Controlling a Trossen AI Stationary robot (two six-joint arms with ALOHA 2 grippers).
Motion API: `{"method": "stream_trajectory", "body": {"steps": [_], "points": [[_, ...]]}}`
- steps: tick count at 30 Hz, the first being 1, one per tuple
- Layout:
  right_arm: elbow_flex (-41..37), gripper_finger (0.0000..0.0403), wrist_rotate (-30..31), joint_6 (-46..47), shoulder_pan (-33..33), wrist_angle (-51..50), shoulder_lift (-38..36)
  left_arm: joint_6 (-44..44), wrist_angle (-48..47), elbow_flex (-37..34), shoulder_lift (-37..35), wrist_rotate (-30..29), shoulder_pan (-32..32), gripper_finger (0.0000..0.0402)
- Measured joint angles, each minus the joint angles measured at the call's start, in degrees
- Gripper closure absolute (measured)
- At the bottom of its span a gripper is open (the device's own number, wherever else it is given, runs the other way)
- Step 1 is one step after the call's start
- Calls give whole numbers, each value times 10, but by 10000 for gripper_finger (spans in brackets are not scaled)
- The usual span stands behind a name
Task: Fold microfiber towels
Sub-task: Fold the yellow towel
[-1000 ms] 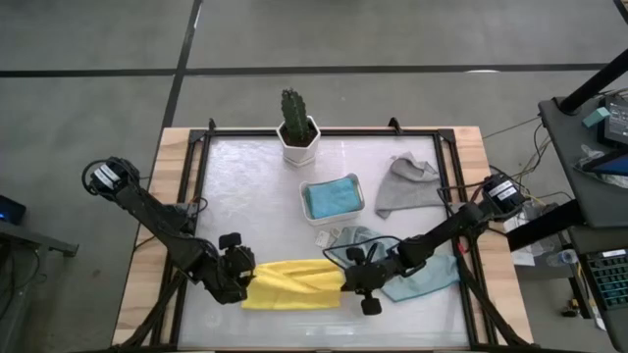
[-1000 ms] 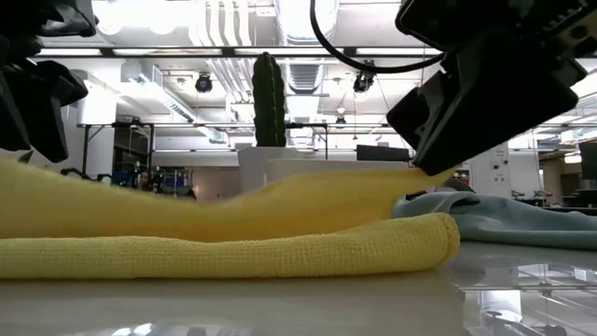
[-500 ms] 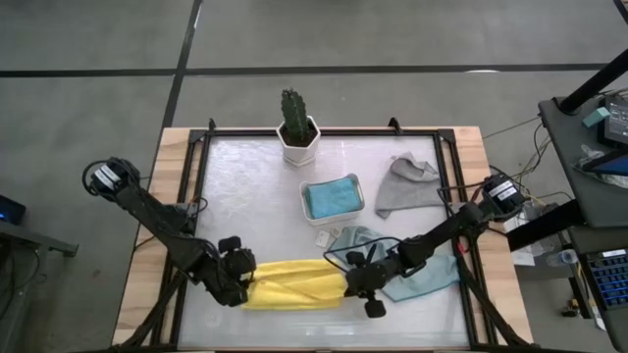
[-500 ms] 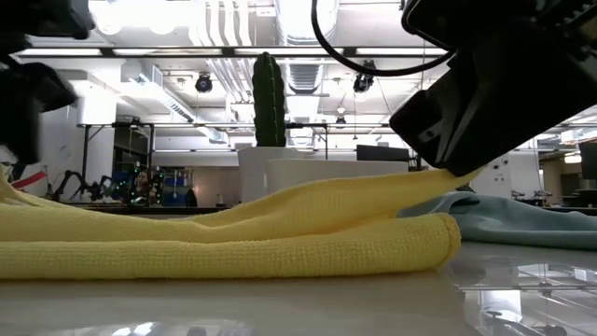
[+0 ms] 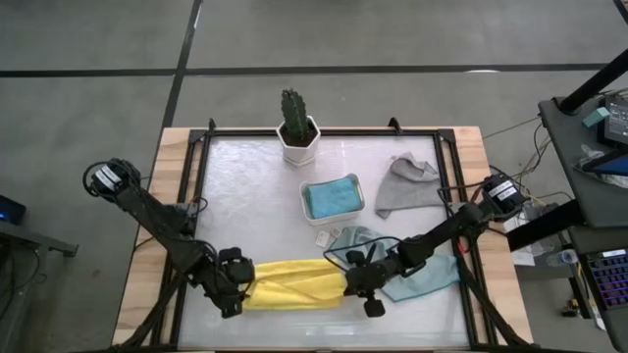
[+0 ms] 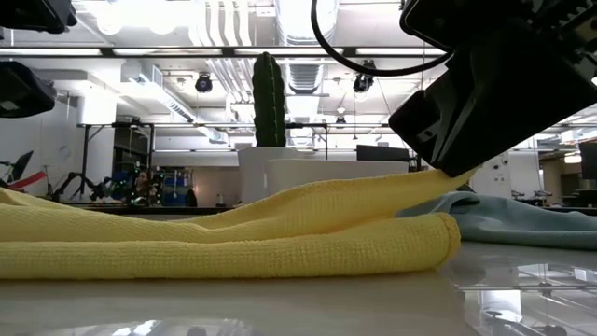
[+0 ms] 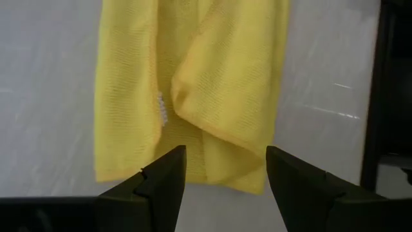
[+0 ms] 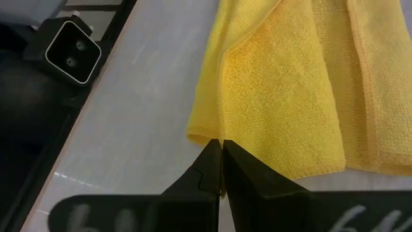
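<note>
Since a second ago your left gripper (image 5: 238,286) has shifted sideways, fingers spread apart just off the yellow towel (image 5: 294,283). Towel: folded strip along the table's (image 5: 255,196) front edge. Your right gripper (image 5: 351,280): pinched together on the towel's right end.

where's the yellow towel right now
The yellow towel lies along the table's front edge in the high view, between the open left gripper and the right gripper, shut on its right end.
</note>
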Motion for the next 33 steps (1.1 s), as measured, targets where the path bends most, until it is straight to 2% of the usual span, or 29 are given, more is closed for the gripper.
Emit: {"method": "stream_trajectory", "body": {"steps": [5, 8, 11, 14, 18, 22, 25, 29, 33], "points": [[0, 394, 0, 0, 0, 0, 0, -11, 28, -7, 0, 12, 0, 204], [0, 394, 0, 0, 0, 0, 0, -11, 13, -18, 12, -8, 1, 204], [0, 394, 0, -6, 0, 0, 0, -19, -89, -17, 28, -91, 9, 204], [0, 394, 0, -7, 0, 0, 0, -87, -194, -11, 32, -188, 24, 204], [0, 394, 0, -4, 0, 0, 0, -48, -207, 2, 19, -177, 29, 204], [0, 394, 0, -4, 0, 0, 0, -26, -153, 8, 9, -120, 29, 204], [0, 394, 0, -4, 0, 0, 0, -24, -63, -1, 11, -82, 23, 204], [0, 394, 1, -13, 0, 0, 0, 10, 65, -19, 23, -88, 20, 204], [0, 394, 2, -15, 0, 0, 0, 20, 76, -18, 48, -120, 21, 204]]}}
